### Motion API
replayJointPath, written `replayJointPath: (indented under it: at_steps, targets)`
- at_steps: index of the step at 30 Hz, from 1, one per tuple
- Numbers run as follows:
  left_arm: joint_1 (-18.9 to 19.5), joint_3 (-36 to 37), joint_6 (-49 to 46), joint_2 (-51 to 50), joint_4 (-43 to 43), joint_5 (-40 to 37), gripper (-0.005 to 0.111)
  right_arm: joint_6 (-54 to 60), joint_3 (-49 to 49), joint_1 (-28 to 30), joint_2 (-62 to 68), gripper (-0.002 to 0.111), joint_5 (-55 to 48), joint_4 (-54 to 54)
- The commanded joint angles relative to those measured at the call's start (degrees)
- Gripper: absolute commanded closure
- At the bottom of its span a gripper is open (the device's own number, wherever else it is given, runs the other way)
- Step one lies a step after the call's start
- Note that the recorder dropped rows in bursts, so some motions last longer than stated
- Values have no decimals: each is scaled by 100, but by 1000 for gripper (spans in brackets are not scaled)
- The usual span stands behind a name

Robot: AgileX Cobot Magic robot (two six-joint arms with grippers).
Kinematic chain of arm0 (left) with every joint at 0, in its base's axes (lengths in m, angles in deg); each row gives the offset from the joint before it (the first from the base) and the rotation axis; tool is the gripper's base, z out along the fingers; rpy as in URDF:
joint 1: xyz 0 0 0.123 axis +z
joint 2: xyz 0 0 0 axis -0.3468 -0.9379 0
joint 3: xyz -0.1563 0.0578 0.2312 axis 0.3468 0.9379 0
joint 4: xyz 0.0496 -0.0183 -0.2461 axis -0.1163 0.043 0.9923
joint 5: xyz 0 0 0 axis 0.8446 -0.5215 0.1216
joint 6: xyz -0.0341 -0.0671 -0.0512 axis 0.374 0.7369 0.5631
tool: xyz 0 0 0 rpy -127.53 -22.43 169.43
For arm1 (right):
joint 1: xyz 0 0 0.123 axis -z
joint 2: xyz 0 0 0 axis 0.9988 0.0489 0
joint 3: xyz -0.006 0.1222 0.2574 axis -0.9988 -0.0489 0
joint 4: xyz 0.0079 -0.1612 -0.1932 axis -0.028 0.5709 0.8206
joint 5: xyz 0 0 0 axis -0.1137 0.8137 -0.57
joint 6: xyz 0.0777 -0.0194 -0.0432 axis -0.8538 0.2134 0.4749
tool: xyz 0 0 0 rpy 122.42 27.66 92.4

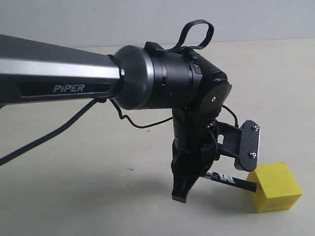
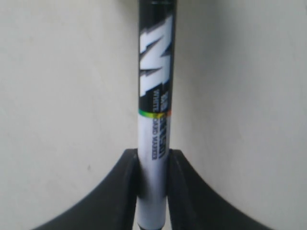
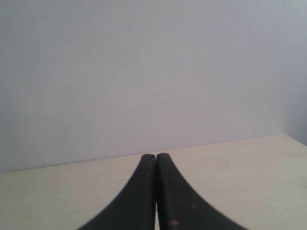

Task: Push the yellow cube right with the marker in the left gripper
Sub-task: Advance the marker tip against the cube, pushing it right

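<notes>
Pale beige tabletop (image 1: 74, 196), bare all round the pincer, its back edge meeting a grey-white wall (image 1: 147, 19).

Item: left gripper (image 1: 189, 183), fingers drawn in narrow and clamped on the marker (image 1: 231, 181) (white barrel between both fingers, black printed length projecting outward).

Item: yellow cube (image 1: 274, 187), on the table just beyond the marker's far tip, which meets its pincer-side face; open surface on the cube's other sides.

Item: right gripper (image 3: 156, 191), fingers pressed together, nothing between them.
</notes>
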Motion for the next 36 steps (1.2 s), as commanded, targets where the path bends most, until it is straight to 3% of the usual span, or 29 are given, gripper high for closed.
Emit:
replayJointPath:
  at_steps: [1,5,19,36]
  targets:
    - [165,-124,145,11,1,-501,107,14,-25,36,-31,108,14,-12]
    - [226,-111,361,11,1,-956,107,14,-25,36,-31,108,14,-12]
    - [168,-111,496,11,28,-932,107,14,-25,36,-31,108,14,-12]
    - [164,-111,643,11,265,161,107,14,-25,36,-31,108,14,-12]
